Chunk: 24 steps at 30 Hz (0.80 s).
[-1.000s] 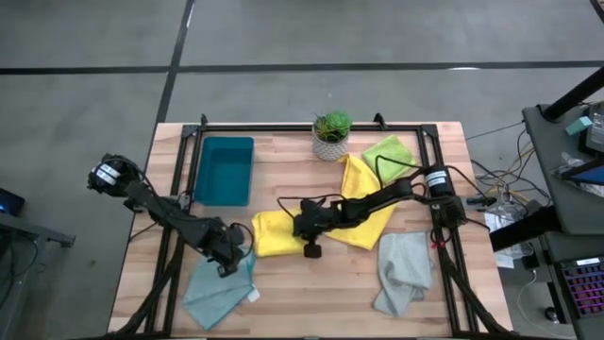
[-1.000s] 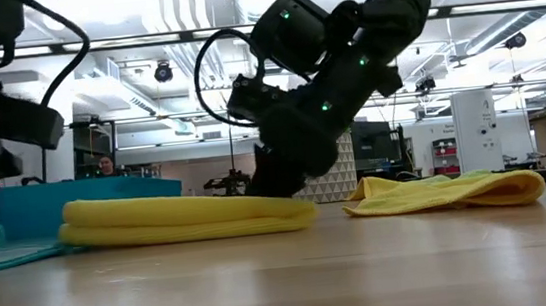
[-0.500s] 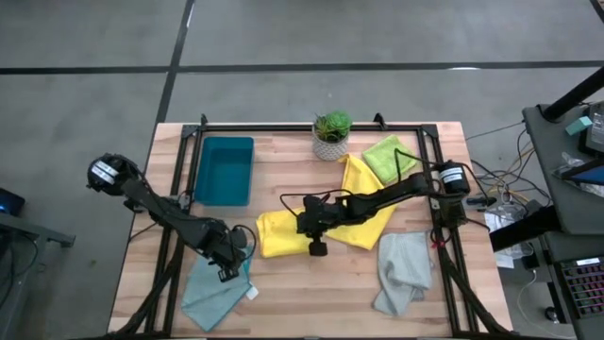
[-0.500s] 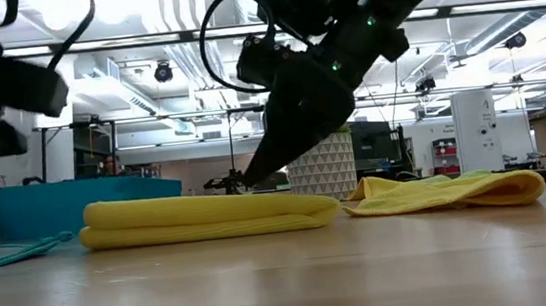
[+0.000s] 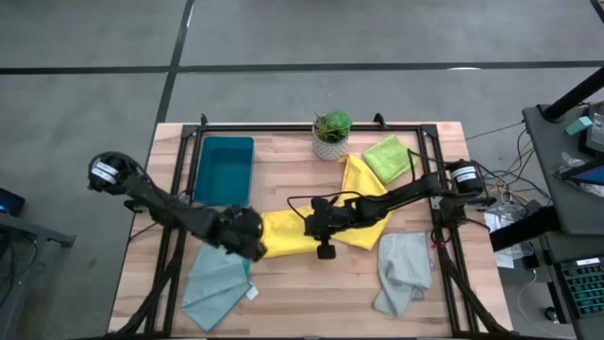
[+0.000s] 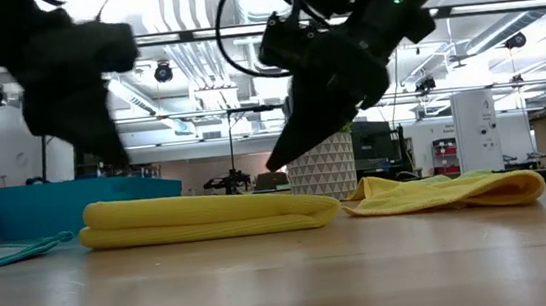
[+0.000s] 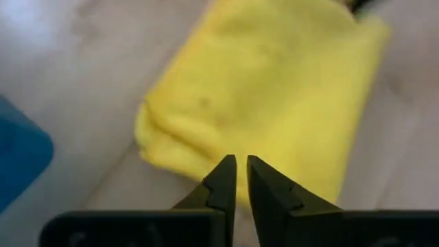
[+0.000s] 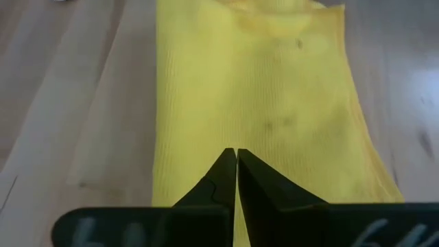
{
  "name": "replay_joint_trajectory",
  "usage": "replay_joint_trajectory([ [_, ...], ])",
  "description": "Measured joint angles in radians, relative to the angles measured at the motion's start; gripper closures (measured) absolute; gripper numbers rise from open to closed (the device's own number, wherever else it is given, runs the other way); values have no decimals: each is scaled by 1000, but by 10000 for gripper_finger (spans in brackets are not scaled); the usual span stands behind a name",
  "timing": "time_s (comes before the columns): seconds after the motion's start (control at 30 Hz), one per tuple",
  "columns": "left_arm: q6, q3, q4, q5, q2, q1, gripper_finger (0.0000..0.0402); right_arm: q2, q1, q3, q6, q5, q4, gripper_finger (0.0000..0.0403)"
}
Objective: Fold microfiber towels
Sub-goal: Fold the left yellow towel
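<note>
Wooden slats form the counter, bounded by a black frame, with an open workshop hall beyond it. At its centre lies the folded yellow towel, a flat doubled strip with a rounded fold edge visible in the low view. The left tool hovers just above this towel's left end, its fingers nearly together with a narrow slit between them, pinching nothing. The right tool hangs over the towel's right end with its fingers pressed together, also pinching nothing. Expect this cloth to be light, limp and slightly grippy: it will sag and unfold if lifted by one layer only, so take hold at a corner or along the doubled edge, catching both layers. To its right lies the second yellow towel, rumpled and unfolded, touching the lime green towel. The pale grey towel lies crumpled at the front right; the light teal towel lies at the front left. A dark teal tray and a potted plant stand at the rear.
</note>
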State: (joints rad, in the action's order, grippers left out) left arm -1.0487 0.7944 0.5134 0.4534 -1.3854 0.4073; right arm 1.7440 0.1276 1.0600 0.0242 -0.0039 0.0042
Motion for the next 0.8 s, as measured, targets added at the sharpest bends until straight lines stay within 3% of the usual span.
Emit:
replay_joint_trajectory([
  [0.4, -150, -10, -16, -15, -10, -184, 263, -86, -1, -160, 115, 7, 169, 394],
  [0.8, -115, -10, -75, -7, -130, -205, 256, -87, -1, -183, 135, 7, 219, 394],
])
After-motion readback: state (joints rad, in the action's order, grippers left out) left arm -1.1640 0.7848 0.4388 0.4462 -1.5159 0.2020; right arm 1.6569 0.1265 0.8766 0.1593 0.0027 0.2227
